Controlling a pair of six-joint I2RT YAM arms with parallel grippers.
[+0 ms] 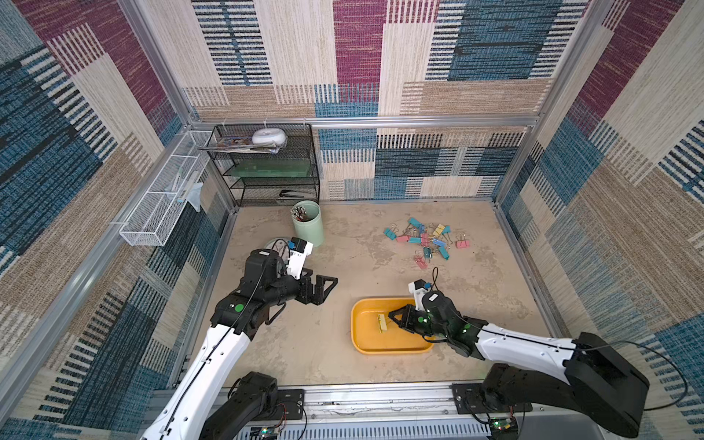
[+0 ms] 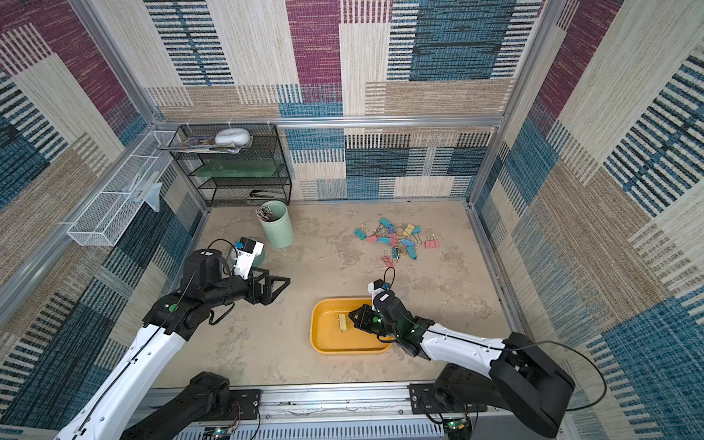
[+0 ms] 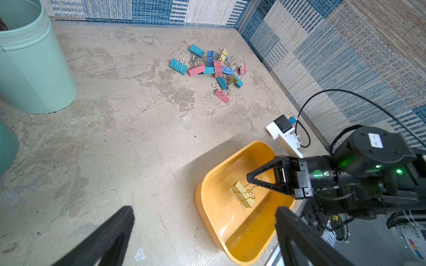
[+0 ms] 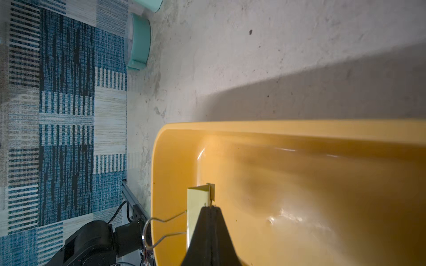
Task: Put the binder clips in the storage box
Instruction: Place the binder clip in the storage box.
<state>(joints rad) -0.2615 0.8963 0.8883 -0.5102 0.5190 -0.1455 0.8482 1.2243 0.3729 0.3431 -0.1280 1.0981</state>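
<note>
The yellow-orange storage box [image 1: 356,331] [image 2: 316,331] lies near the front of the floor. My right gripper [image 1: 390,316] [image 2: 352,316] [image 3: 250,178] [image 4: 210,208] reaches over it, shut on one wire handle of a yellow binder clip [image 1: 382,323] [image 3: 242,197] [image 4: 198,202]. The clip hangs inside the box rim [image 4: 276,127]; whether it touches the bottom I cannot tell. Several teal, blue, pink and yellow binder clips [image 1: 426,240] [image 2: 398,240] [image 3: 212,69] lie in a pile at the back right. My left gripper [image 1: 328,292] [image 2: 279,292] [image 3: 204,210] hovers open and empty, left of the box.
A mint-green cup [image 1: 309,224] [image 3: 30,64] with pens stands at the back left, in front of a black mesh shelf [image 1: 266,167]. A white wire basket [image 1: 164,205] hangs on the left wall. A round teal object [image 4: 138,41] lies under the left arm. Patterned walls enclose the floor.
</note>
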